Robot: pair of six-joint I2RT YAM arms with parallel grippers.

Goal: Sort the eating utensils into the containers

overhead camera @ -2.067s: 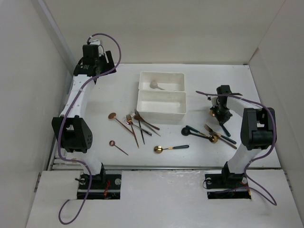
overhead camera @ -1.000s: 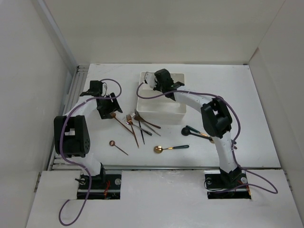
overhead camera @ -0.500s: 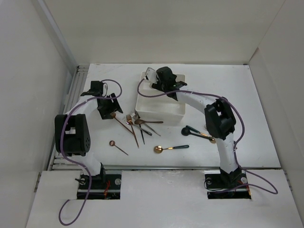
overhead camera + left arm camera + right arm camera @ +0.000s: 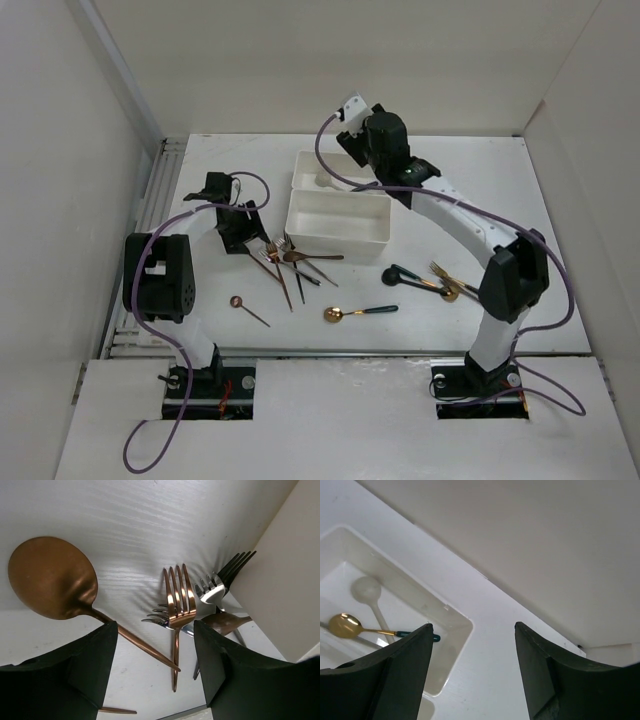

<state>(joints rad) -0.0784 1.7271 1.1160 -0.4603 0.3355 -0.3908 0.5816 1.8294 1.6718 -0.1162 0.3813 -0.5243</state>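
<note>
Our left gripper [image 4: 154, 630] stands wide over spoon [image 4: 52, 577] and fork [image 4: 177, 597]. Our right gripper [image 4: 472, 627], wide and empty, sees a tray [image 4: 457, 625] at eight o'clock.

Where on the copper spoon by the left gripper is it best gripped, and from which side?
I would take the copper spoon by its thin handle, just behind the bowl, coming down from above with the left gripper, jaws open across it. The bowl is wide and rounded, and the handle's far end meets the copper fork.
</note>
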